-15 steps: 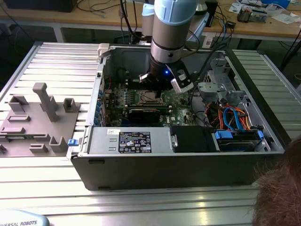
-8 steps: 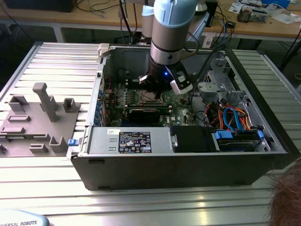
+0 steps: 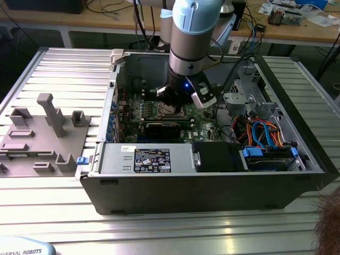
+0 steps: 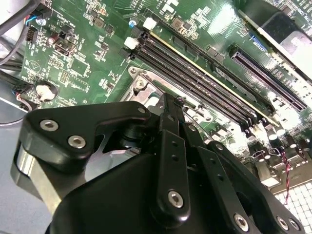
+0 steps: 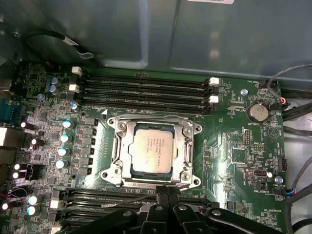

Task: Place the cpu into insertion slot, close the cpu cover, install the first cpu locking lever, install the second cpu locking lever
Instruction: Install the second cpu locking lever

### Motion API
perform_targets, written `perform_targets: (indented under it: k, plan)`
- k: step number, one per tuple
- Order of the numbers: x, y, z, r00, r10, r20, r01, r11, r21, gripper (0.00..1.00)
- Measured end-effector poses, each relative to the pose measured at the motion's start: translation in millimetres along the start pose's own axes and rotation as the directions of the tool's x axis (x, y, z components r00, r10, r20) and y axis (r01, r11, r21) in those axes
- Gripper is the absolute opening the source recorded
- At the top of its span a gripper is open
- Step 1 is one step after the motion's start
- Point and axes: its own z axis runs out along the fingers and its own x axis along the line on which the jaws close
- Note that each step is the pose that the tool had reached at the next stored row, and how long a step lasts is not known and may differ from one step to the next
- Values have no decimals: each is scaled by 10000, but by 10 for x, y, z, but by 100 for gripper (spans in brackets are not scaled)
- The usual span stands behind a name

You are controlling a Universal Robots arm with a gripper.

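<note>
My pincer point(image 5: 163, 191) hangs low inside the open computer case point(image 3: 212, 186), its two black fingers point(image 4: 168, 117) drawn together to a narrow tip with nothing between them, poised at the edge of the insertion slot point(image 5: 151, 152) in both wrist views. In the first wrist view the cpu point(image 5: 152, 147) already sits flat in that socket, its dull silver top showing through the window of the cpu cover point(image 5: 183, 146), which lies closed over it inside the silvery frame. A thin metal lever point(image 5: 131, 200) runs along the socket's edge nearest my fingertips; I cannot tell whether it is latched. Long black memory slots point(image 5: 141, 85) flank the socket on the far side, and more run just under my fingers. The green motherboard point(image 5: 234, 146) spreads around all of this, with a round coin battery point(image 5: 257, 112) and rows of small capacitors point(image 5: 66, 139) near its margins. In the exterior view my grey and blue arm point(image 3: 191, 37) descends into the case, which rests on a ribbed metal table point(image 3: 64, 69). A grey fixture block point(image 3: 45, 133) stands well apart toward the exterior view's left, and orange and blue cables point(image 3: 263, 130) coil toward its right.
</note>
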Motion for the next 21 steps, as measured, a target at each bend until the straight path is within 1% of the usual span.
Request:
perform_targets:
  k: [10, 14, 19, 21]
  plan:
    - [8, -11, 56, 10000, 0, 0, 0, 10000, 0, 11]
    - [17, -18, 92, 10000, 0, 0, 0, 10000, 0, 11]
    - [50, -21, 123, 10000, 0, 0, 0, 10000, 1, 11]
    - [79, -21, 129, 10000, -1, -1, 1, 10000, 2, 11]
